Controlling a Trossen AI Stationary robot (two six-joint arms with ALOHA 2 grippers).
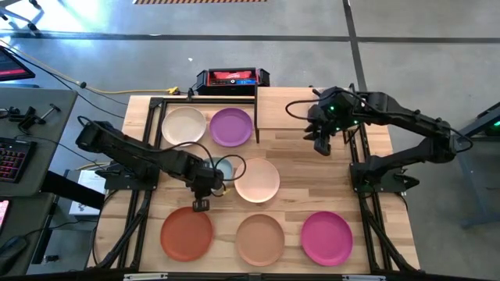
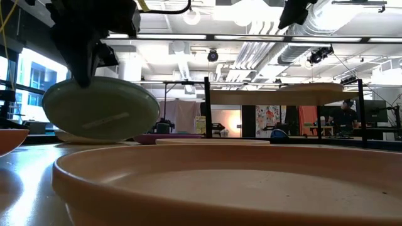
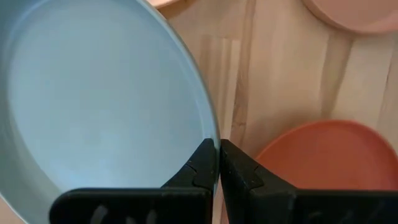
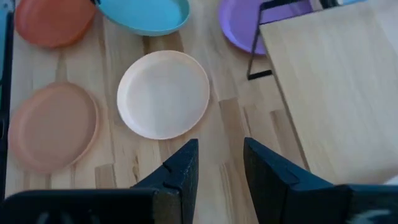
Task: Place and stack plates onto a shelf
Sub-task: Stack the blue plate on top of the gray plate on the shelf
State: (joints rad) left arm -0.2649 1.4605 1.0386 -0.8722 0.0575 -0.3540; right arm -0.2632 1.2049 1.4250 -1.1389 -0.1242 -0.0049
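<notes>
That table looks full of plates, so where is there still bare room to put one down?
The left part of the shelf top is bare, and so is the tabletop between the pale pink plate and the right arm's base. It is crowded along the near edge, where the rust orange plate, tan plate and magenta plate sit side by side.

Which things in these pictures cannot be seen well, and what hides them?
- Pale teal plate: in the high view, the left gripper and arm cover most of it.
- Shelf top: in the high view, the right gripper and arm hang over part of it.
- Grey plate: not found in any view.
- Tan plate: in the low view, it fills the foreground and hides the table behind.
</notes>
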